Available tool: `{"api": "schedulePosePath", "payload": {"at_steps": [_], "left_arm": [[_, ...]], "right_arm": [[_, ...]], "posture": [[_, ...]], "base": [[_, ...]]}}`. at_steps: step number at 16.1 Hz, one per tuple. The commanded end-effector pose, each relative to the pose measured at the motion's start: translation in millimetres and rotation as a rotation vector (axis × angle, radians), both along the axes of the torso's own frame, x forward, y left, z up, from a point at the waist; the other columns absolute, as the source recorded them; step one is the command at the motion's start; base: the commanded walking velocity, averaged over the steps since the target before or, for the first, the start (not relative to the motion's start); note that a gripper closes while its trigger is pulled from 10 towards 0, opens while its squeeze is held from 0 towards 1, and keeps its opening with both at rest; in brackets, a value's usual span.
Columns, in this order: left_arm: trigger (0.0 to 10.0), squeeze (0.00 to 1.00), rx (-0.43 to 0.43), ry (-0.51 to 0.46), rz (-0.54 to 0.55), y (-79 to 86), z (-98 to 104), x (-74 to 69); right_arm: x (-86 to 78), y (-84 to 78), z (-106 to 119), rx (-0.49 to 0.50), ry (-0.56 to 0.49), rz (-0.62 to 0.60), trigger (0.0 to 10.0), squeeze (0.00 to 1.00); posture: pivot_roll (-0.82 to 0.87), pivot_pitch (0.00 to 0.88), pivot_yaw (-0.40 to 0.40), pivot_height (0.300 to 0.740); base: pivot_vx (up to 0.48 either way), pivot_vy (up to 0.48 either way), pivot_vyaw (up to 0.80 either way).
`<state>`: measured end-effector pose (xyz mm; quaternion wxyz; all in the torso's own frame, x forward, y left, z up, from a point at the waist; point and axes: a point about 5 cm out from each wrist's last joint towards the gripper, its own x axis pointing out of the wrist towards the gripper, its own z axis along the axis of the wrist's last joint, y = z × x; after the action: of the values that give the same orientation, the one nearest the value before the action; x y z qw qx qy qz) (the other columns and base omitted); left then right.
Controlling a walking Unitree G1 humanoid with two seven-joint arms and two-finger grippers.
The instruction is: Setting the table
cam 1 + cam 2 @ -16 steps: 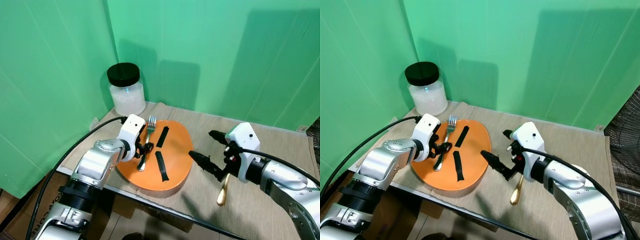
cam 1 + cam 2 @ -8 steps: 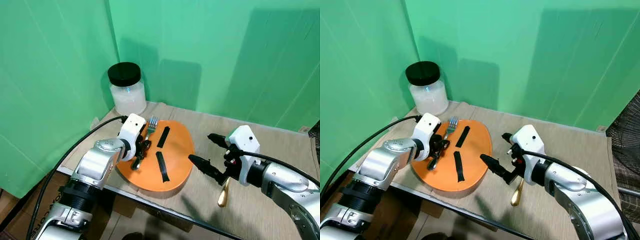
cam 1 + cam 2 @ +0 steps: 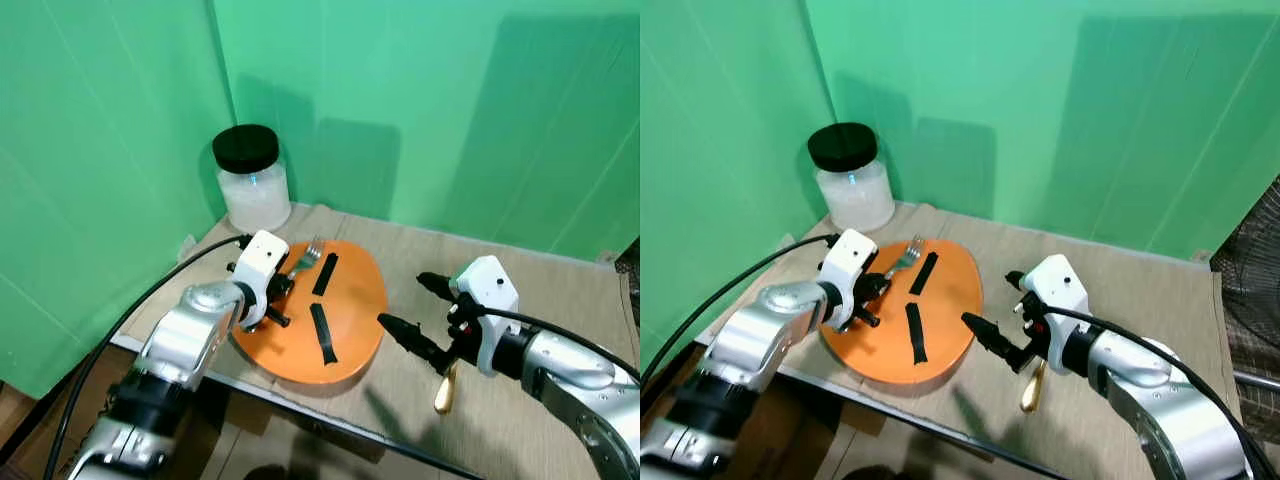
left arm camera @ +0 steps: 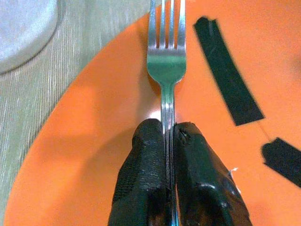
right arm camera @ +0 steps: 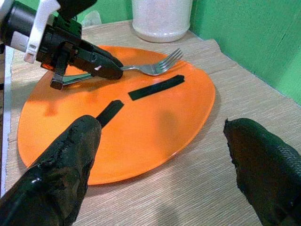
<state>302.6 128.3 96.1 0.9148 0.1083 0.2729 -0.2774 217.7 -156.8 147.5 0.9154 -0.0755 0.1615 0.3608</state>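
Since a second ago my left gripper (image 4: 168, 141) has twisted in place by the near-left rim of the orange plate (image 3: 350, 340), and the fork (image 4: 166, 56) it carries now lies slanted rather than pointing straight away from me. Farthest to my left, beyond that gripper, a clear jar with a black lid (image 3: 251, 190) stands against the green backdrop (image 3: 420, 110). My left fingers (image 4: 146, 169) are clenched on the fork's handle, the tines reaching ahead of them over the plate's far-left edge. Just to the right of the fork, two black strips (image 3: 323, 300) lie on the plate, one beyond the other. The plate rests on a tan woven mat (image 3: 540, 300) that covers the tabletop. Further right, my right gripper (image 3: 418, 313) hovers just off the plate's right rim, its fingers spread wide and holding nothing. Beneath that gripper, under my wrist, a gold spoon (image 3: 446, 388) lies on the mat.
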Motion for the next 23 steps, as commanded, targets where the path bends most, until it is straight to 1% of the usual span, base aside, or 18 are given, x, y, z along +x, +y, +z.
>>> {"api": "schedulePosePath", "payload": {"at_steps": [1, 3, 4, 6, 7, 8, 9, 10, 12, 14, 15, 16, 17, 19, 21, 22, 23], "left_arm": [[0.0, 0.0, -0.026, -0.092, -0.042, -2.9, 13.4, 0.2], [0.0, 0.0, -0.073, -0.169, -0.068, -4.3, 25.8, -1.9], [0.0, 0.0, -0.108, -0.248, -0.094, -4.8, 37.1, -4.3], [0.0, 0.0, -0.153, -0.327, -0.112, -4.5, 49.9, -10.7], [0.0, 0.0, -0.192, -0.378, -0.119, -2.7, 57.8, -16.4], [0.0, 0.0, -0.249, -0.424, -0.1, 0.5, 67.0, -22.0], [0.0, 0.0, -0.286, -0.449, -0.085, 2.5, 72.9, -25.9], [0.0, 0.0, -0.297, -0.456, -0.075, 3.6, 75.2, -28.2], [0.0, 0.0, -0.243, -0.434, -0.056, 5.3, 69.7, -30.8], [0.0, 0.0, -0.212, -0.425, 0.012, 10.4, 63.6, -31.5], [0.0, 0.0, -0.185, -0.451, 0.037, 12.9, 63.9, -32.6], [10.0, 0.0, -0.146, -0.501, 0.069, 14.4, 66.4, -33.6], [10.0, 0.0, -0.133, -0.498, 0.108, 15.4, 65.8, -33.2], [10.0, 0.0, -0.131, -0.567, 0.149, 15.5, 72.3, -34.3], [10.0, 0.0, -0.123, -0.577, 0.155, 15.1, 71.7, -35.6], [10.0, 0.0, -0.133, -0.575, 0.177, 15.4, 70.7, -36.3], [10.0, 0.0, -0.124, -0.579, 0.189, 16.8, 70.4, -37.2]], "right_arm": [[-0.4, 0.4, 2.6, 0.004, -0.02, -0.017, 10.0, 0.0], [1.3, -0.1, 5.0, 0.042, -0.035, -0.067, 10.0, 0.0], [2.1, 1.0, 5.9, 0.065, -0.041, -0.094, 10.0, 0.0], [2.6, 3.2, 6.9, 0.078, -0.055, -0.112, 10.0, 0.0], [3.4, 4.6, 8.0, 0.086, -0.07, -0.132, 10.0, 0.0], [5.7, 3.4, 10.1, 0.106, -0.091, -0.178, 10.0, 0.0], [7.6, 1.9, 12.2, 0.123, -0.106, -0.212, 10.0, 0.0], [8.8, 1.0, 13.7, 0.136, -0.115, -0.231, 10.0, 0.0], [12.8, -1.1, 13.7, 0.129, -0.127, -0.249, 10.0, 0.0], [15.5, 0.4, 14.0, 0.12, -0.144, -0.26, 10.0, 0.0], [14.5, 1.3, 14.2, 0.132, -0.155, -0.278, 10.0, 0.0], [12.5, 0.7, 13.8, 0.155, -0.165, -0.328, 10.0, 0.0], [11.1, -0.5, 12.9, 0.167, -0.167, -0.371, 10.0, 0.0], [10.1, -1.8, 11.9, 0.194, -0.17, -0.448, 10.0, 0.0], [9.6, -2.9, 12.4, 0.205, -0.172, -0.47, 10.0, 0.0], [8.6, -4.1, 12.8, 0.205, -0.175, -0.476, 10.0, 0.0], [7.6, -5.5, 13.2, 0.208, -0.173, -0.481, 10.0, 0.0]], "posture": [[0.05, 0.0, 0.08, 0.74], [0.05, 0.0, 0.074, 0.74], [0.05, 0.0, 0.075, 0.74], [0.05, 0.0, 0.077, 0.74], [0.05, 0.0, 0.078, 0.74], [0.05, 0.0, 0.077, 0.74], [0.05, 0.0, 0.076, 0.74], [0.05, 0.0, 0.074, 0.74], [0.06, 0.0, 0.069, 0.74], [0.06, 0.0, 0.075, 0.74], [0.05, 0.0, 0.082, 0.74], [0.04, 0.0, 0.089, 0.74], [0.04, 0.0, 0.092, 0.74], [0.03, 0.0, 0.091, 0.74], [0.03, 0.0, 0.09, 0.74], [0.03, 0.0, 0.087, 0.74], [0.03, 0.0, 0.083, 0.74]], "base": [[0.0, 0.0, 0.0], [0.0, 0.0, 0.0], [0.0, 0.0, 0.0], [0.0, 0.0, 0.0], [0.0, 0.0, 0.0], [0.0, 0.0, 0.0], [0.0, 0.0, 0.0], [0.0, 0.0, 0.0], [0.0, 0.0, 0.0], [0.0, 0.0, 0.0], [0.0, 0.0, 0.0], [0.0, 0.0, 0.0], [0.0, 0.0, 0.0], [0.0, 0.0, 0.0], [0.0, 0.0, -0.6], [0.0, 0.0, -0.8], [0.0, 0.0, -0.8]]}}
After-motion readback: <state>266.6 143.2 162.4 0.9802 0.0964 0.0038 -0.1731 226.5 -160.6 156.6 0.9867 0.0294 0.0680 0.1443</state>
